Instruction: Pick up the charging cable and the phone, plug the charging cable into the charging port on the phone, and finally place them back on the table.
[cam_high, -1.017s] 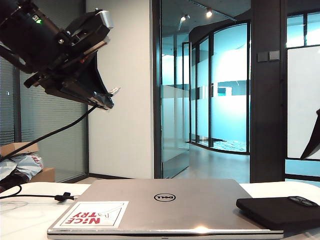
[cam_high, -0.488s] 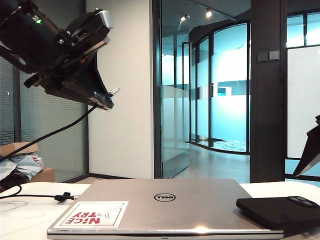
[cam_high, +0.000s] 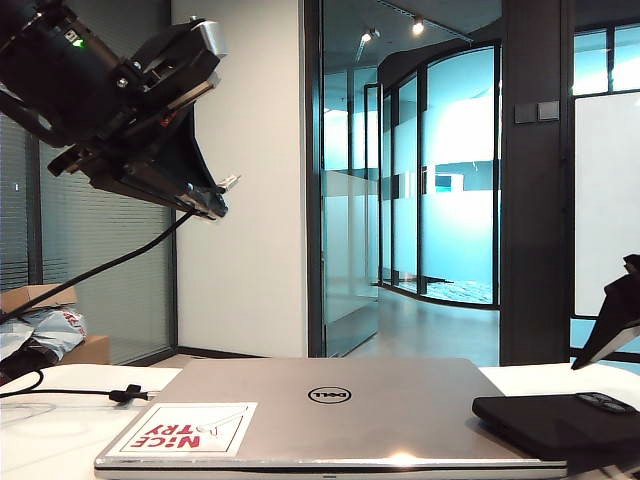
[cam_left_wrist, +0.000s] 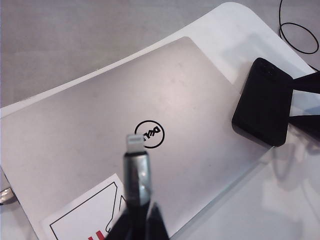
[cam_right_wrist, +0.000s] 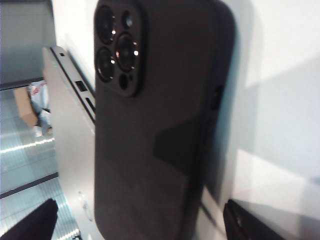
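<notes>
Exterior view, reading from the left: the left gripper (cam_high: 212, 192) hangs high over the table's (cam_high: 60, 440) left end, its arm slanting down and rightward, jaws pinched tight on the charging cable (cam_high: 110, 265) just behind the plug. From there the black cord sags down to the tabletop, where its small tie (cam_high: 127, 394) lies beside the laptop. In the left wrist view the silvery plug tip (cam_left_wrist: 135, 141) juts out past the fingertips (cam_left_wrist: 156, 222), pointing over the closed silver Dell laptop (cam_high: 330, 410), which fills the middle of the table and carries a red-and-white sticker (cam_high: 185, 428) on its near left corner.

Further right, the phone (cam_high: 560, 420) lies flat and face down, partly on the laptop's right edge, camera bump (cam_right_wrist: 119, 45) upward. At the frame's right edge one dark finger of the right gripper (cam_high: 610, 330) hangs tilted just above the phone, apart from it. The right wrist view shows that gripper (cam_right_wrist: 150, 220) spread wide, empty, one fingertip on each side of the phone's long body.
</notes>
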